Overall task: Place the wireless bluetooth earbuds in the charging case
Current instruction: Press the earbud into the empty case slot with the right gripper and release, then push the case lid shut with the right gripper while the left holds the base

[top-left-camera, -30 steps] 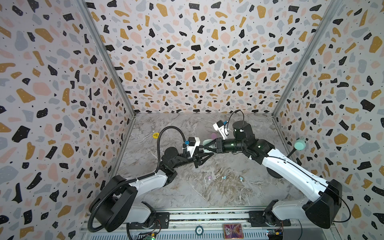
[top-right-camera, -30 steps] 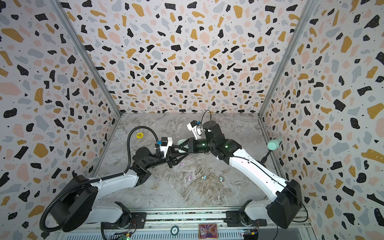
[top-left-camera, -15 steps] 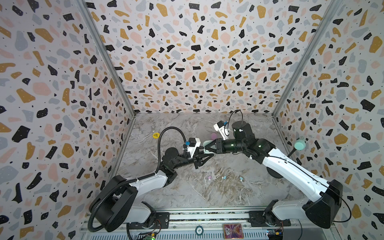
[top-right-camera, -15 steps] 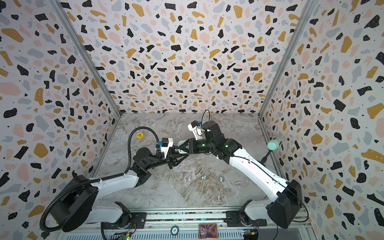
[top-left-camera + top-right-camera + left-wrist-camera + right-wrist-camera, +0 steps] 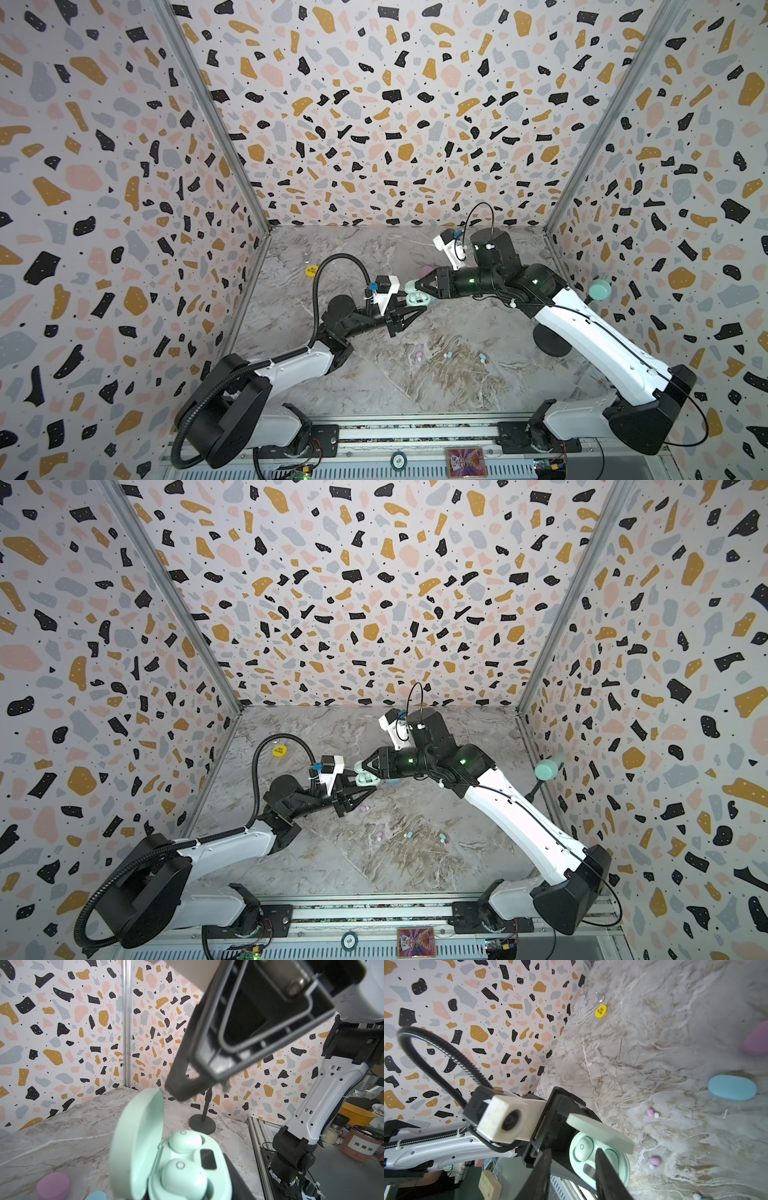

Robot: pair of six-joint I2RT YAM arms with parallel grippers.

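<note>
Terrazzo-pattern walls (image 5: 374, 104) on three sides, marbled grey counter (image 5: 415, 386) below. Both arms meet near the centre, raised off the counter.

Left claw (image 5: 415, 308) is clamped tight on the mint charging case (image 5: 417, 298) and holds it up in the air. Its lid (image 5: 137, 1142) is swung open. The left wrist view shows two mint earbuds (image 5: 184, 1140) seated side by side in the case's sockets, with a small dark window on the case body beside them.

Right claw (image 5: 573, 1148) sits just over the open case with its jaws partly apart and nothing gripped between them. One fingertip (image 5: 176, 1088) is close to the lid's rim; I cannot tell whether it touches.

Loose on the counter, nearer the front edge than the arms:
- Two pink earbuds (image 5: 652, 1113), well apart from each other.
- Two blue earbuds (image 5: 448, 355), also apart, in a rough row with one pink.

A closed blue case (image 5: 732, 1087) and a closed pink case (image 5: 756, 1041) lie on the counter under the right arm. A yellow disc (image 5: 311, 270) lies near the left wall.
</note>
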